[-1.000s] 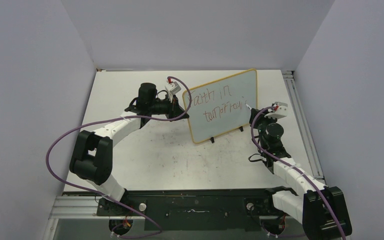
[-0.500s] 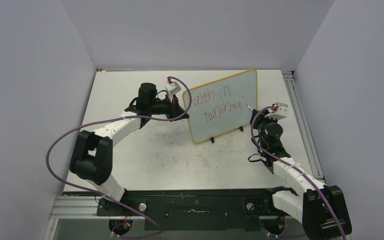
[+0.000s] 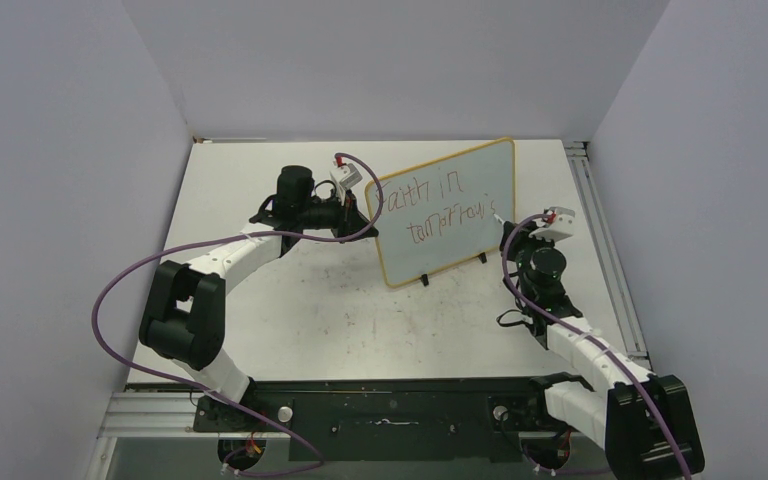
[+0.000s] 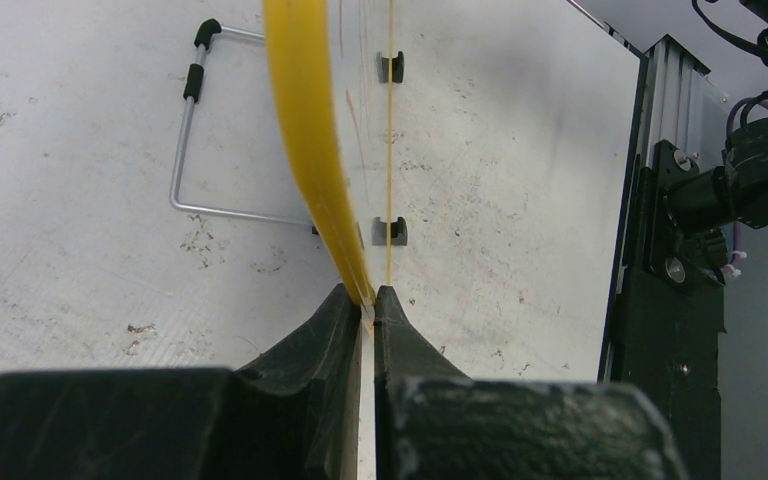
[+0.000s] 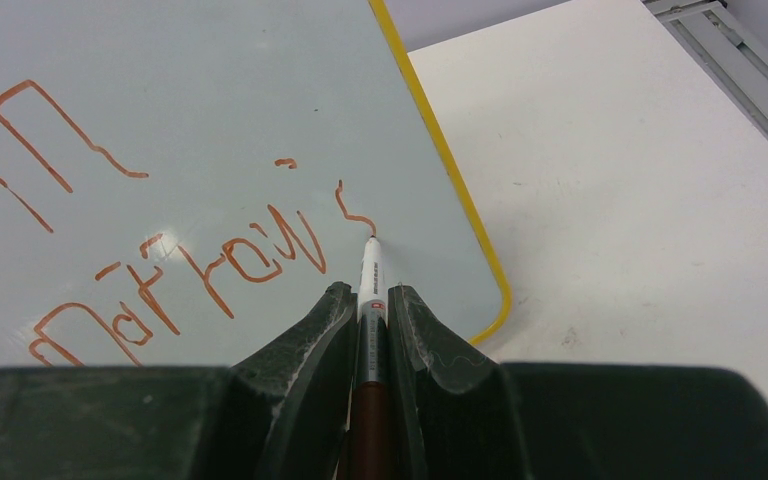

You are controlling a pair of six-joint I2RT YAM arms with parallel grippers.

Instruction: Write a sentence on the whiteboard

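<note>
Since 1 second ago the right gripper (image 5: 370, 297) has slid slightly rightward along the lower line of writing, and a small tick and a curling "s" now follow "tomorrow". Its 2 black fingers are clenched on a slim marker (image 5: 371, 285) with a white nose and a reddish-brown barrel. The tip touches the board at the foot of that "s".

Left of the tip runs the sentence (image 5: 252, 262) — thin reddish-brown handwritten letters in 2 lines, roughly "Faith in" above "tomorrow's". It sits on the small rectangular whiteboard (image 3: 485, 170) with rounded corners and a thin yellow frame, and the last letter lies near the board's right edge.

The board stands on its 2 small black feet (image 3: 425, 278) on the scuffed white table (image 3: 290, 310), about mid-table between the 2 arms.

At the board's left edge the left gripper (image 4: 368, 297) has not shifted — its dark fingers are pinched tight on the yellow rim. From that wrist view the board shows edge-on, with a bent grey wire stand (image 4: 188, 150) on the table just behind it.
</note>
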